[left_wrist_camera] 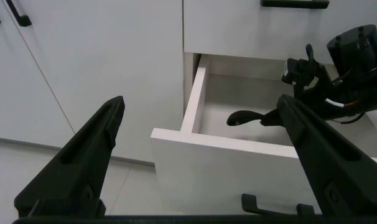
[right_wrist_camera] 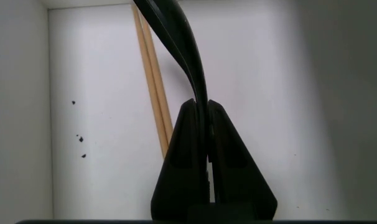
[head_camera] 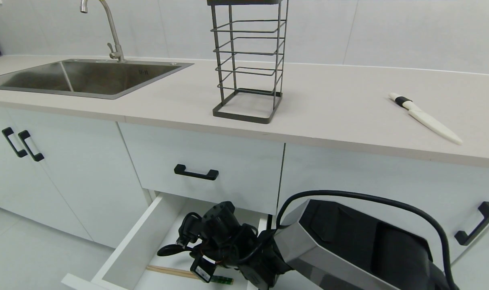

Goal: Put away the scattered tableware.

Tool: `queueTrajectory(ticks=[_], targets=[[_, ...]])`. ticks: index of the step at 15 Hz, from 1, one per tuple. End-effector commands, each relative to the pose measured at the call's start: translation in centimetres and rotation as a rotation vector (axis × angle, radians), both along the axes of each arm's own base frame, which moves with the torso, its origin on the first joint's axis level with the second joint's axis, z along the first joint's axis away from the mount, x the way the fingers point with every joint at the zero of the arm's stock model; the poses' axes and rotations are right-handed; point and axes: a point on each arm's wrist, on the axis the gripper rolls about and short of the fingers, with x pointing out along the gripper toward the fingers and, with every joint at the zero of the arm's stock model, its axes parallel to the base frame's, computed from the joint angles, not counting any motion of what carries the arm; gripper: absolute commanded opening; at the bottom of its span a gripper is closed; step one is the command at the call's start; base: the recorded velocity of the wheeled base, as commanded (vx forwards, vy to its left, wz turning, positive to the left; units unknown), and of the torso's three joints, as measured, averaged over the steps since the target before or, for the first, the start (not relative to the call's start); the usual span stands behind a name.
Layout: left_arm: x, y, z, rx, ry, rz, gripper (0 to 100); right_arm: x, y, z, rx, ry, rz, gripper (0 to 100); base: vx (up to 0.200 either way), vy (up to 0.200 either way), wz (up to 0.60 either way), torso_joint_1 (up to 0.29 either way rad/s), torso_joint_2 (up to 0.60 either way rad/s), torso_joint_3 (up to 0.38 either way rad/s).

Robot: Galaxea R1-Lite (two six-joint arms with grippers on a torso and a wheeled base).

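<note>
Right tool (right_wrist_camera: 201,107): closed on the handle of a black, glossy plastic spoon (right_wrist_camera: 176,37), which is held above the floor of the open white drawer (head_camera: 133,241). The spoon has a curved, tapering handle and a small oval bowl that points away from the tool. It does not appear to touch the drawer.

On the drawer floor beneath the spoon lies a pair of pale wooden chopsticks (right_wrist_camera: 152,87), side by side and touching. A few small dark specks (right_wrist_camera: 80,138) lie on the drawer floor beside them.

Left tool (left_wrist_camera: 201,106): fingers spread wide, holding nothing, positioned in front of the drawer's outer corner.

Above the drawer are white cabinet fronts with black bar handles (head_camera: 196,173). The floor (head_camera: 22,249) is pale and tiled.

The pale beige bench (head_camera: 341,100) carries a white knife with a black band on its handle (head_camera: 425,119), lying flat towards the right and well apart from a dark grey wire rack (head_camera: 242,117) standing upright near the middle. To the far left is a recessed stainless steel sink (head_camera: 87,76) with a curved metal tap (head_camera: 112,32). Behind it is a light grey panelled wall (head_camera: 389,32).
</note>
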Motion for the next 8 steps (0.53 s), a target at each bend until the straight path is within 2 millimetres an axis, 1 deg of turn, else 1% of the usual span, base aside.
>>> queueTrajectory(ticks=[1, 6, 7, 8], targets=[[0.01, 0.00, 0.00, -0.001, 0.001, 0.000, 100, 0.03, 0.02, -0.35, -0.004, 0.003, 0.000, 0, 0.000, 0.000, 0.00, 0.000, 0.00, 0.000], [0.01, 0.00, 0.00, 0.001, 0.001, 0.000, 100, 0.13, 0.19, -0.20, -0.016, 0.012, 0.002, 0, 0.000, 0.000, 0.00, 0.000, 0.00, 0.000], [0.01, 0.00, 0.00, -0.001, 0.001, 0.001, 100, 0.18, 0.14, -0.22, -0.016, 0.015, 0.002, 100, 0.000, 0.000, 0.00, 0.000, 0.00, 0.000], [0.01, 0.00, 0.00, 0.001, 0.001, 0.000, 100, 0.12, 0.24, -0.15, -0.003, 0.021, 0.016, 100, 0.000, 0.000, 0.00, 0.000, 0.00, 0.000]])
